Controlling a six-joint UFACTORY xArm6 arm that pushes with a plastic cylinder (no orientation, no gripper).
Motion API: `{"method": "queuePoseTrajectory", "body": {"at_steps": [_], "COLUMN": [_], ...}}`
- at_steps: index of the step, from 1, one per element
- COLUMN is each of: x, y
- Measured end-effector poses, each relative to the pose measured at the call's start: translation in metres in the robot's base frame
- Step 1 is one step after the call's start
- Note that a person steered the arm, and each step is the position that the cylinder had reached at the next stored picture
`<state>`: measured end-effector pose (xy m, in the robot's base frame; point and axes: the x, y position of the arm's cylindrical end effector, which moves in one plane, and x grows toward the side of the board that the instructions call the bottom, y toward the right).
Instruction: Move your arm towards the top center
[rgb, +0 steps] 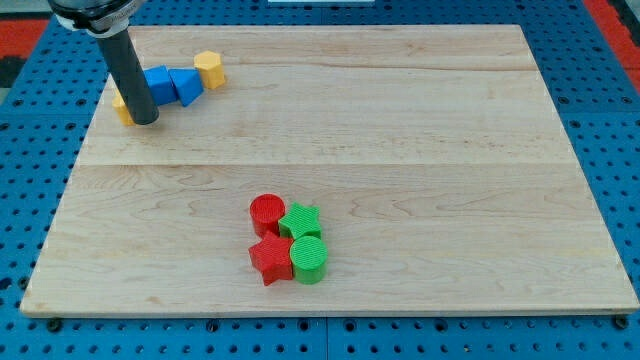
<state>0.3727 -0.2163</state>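
My tip (145, 121) rests on the wooden board (400, 120) at the view's upper left. It stands right in front of a yellow block (123, 107) that it partly hides. Just to the right of the rod lie a blue cube-like block (160, 84) and a blue wedge-like block (186, 86), touching each other. A yellow hexagonal block (209, 69) touches the blue wedge on its upper right.
A cluster of blocks sits at the lower middle of the board: a red cylinder (267, 213), a green star (300, 220), a red star (270, 259) and a green cylinder (309, 259), all touching. A blue pegboard (600, 100) surrounds the board.
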Motion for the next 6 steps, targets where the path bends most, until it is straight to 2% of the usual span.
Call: {"method": "queuePoseTrajectory", "body": {"at_steps": [1, 2, 3, 4, 5, 6], "x": [0.01, 0.013, -0.007, -0.063, -0.127, -0.167], "y": [0.01, 0.093, 0.2, 0.232, 0.211, 0.15]}}
